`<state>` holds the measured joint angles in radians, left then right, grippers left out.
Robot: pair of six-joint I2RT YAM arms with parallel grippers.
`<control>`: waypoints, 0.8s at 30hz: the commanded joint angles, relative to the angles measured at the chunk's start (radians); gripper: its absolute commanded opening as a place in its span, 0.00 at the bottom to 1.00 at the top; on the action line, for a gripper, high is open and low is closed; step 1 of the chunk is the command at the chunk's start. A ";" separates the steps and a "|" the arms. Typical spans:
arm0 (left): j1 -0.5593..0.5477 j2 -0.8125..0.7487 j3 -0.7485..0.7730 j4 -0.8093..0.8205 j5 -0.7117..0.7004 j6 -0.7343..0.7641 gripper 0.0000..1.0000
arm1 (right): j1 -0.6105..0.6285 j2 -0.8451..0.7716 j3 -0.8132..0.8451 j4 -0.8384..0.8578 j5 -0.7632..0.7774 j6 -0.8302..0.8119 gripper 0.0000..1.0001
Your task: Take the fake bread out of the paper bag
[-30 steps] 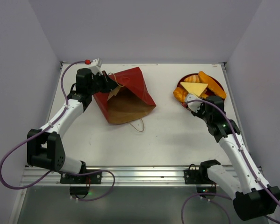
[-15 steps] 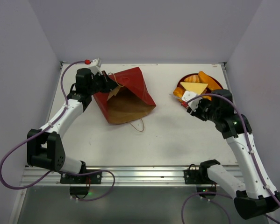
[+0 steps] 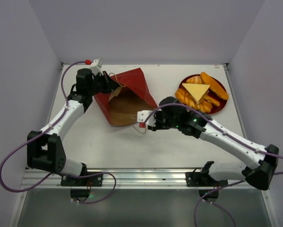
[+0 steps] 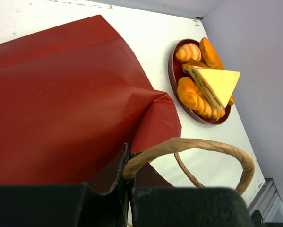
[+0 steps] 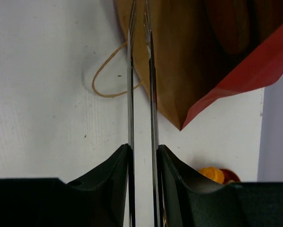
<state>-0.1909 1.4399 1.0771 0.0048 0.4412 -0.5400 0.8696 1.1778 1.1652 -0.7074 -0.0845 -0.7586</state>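
Lying on its side on the white worktop (image 3: 108,146), the red paper bag (image 3: 129,97) shows its brown mouth toward the near edge. The left fingers (image 3: 110,83), pressed together, pinch the bag's upper rim beside one looped handle (image 4: 198,144). They lift that lip, apparently so the mouth gapes for the other arm. The right fingers (image 3: 141,118) hang at the mouth, tips aimed inside, slightly parted with nothing between them. The second handle (image 5: 108,80) lies flat below their tips. Far to their right, the fake bread (image 3: 198,90) sits piled on a dark-red plate (image 4: 171,75), outside the bag. A dark rounded shape ahead of the right fingers, deep inside, is too shadowed to identify. This reach looks meant to take the bag's other lip.
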 commanded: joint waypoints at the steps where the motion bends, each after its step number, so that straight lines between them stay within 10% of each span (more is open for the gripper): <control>1: -0.001 -0.026 0.029 0.001 0.028 -0.021 0.00 | 0.124 0.106 -0.010 0.287 0.342 0.007 0.34; 12: -0.030 -0.055 -0.086 0.044 0.022 -0.046 0.00 | 0.230 0.433 -0.105 0.837 0.707 -0.208 0.34; 24: -0.048 -0.073 -0.089 0.093 0.013 -0.086 0.00 | 0.229 0.580 -0.059 0.980 0.770 -0.275 0.37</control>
<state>-0.2268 1.3880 0.9730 0.0666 0.4450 -0.5949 1.0943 1.7256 1.0626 0.1619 0.6369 -0.9943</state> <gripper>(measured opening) 0.016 0.372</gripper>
